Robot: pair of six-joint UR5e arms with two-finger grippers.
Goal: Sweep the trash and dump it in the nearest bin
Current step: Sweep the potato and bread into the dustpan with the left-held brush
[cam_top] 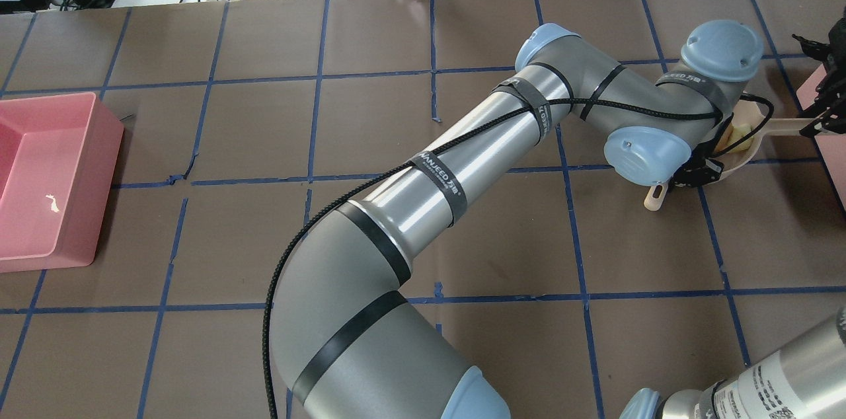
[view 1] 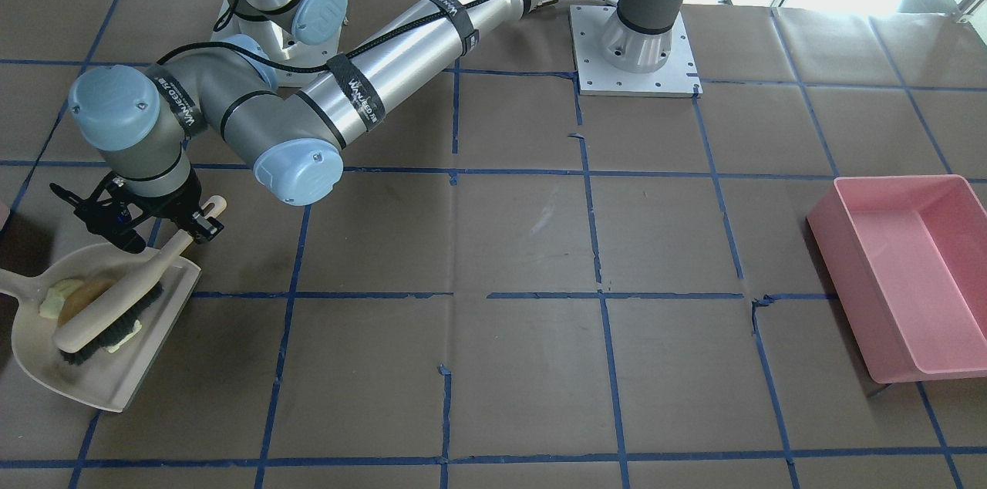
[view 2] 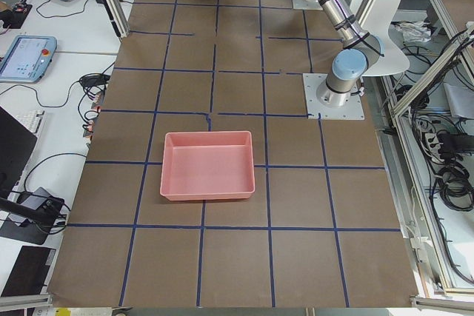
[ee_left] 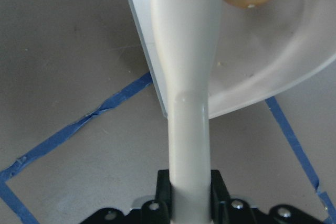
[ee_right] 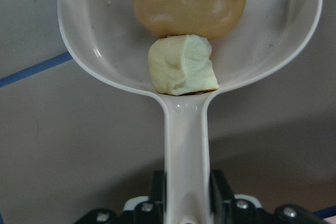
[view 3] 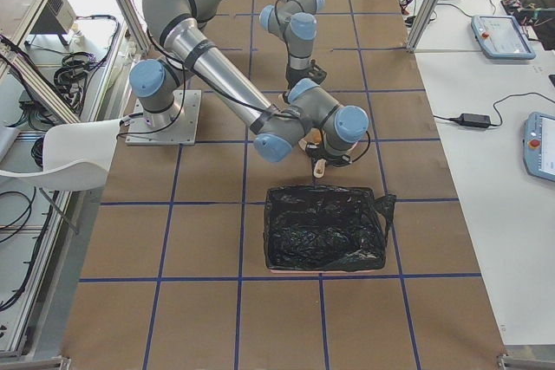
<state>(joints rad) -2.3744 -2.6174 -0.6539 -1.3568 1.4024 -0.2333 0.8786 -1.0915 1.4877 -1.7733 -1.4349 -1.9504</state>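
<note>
In dustpan (ee_right: 94, 40), trash (ee_right: 189, 3) just beyond right end effector (ee_right: 186, 187), under brush (view 1: 116, 302)

The only readable lettering is on the black straps (view 1: 361, 98) that bind the cable to the left arm (view 1: 409, 49). Each carries white print reading "WANJEED", followed by Chinese characters too small to make out. The front-facing view shows it on 3 straps, and the overhead view shows it plainly on 2. A label on the right arm (cam_top: 743, 392), at the overhead view's lower right corner, has fine print that is illegible. The teach pendant screens (view 2: 26, 57) beside the bench cannot be read.
</note>
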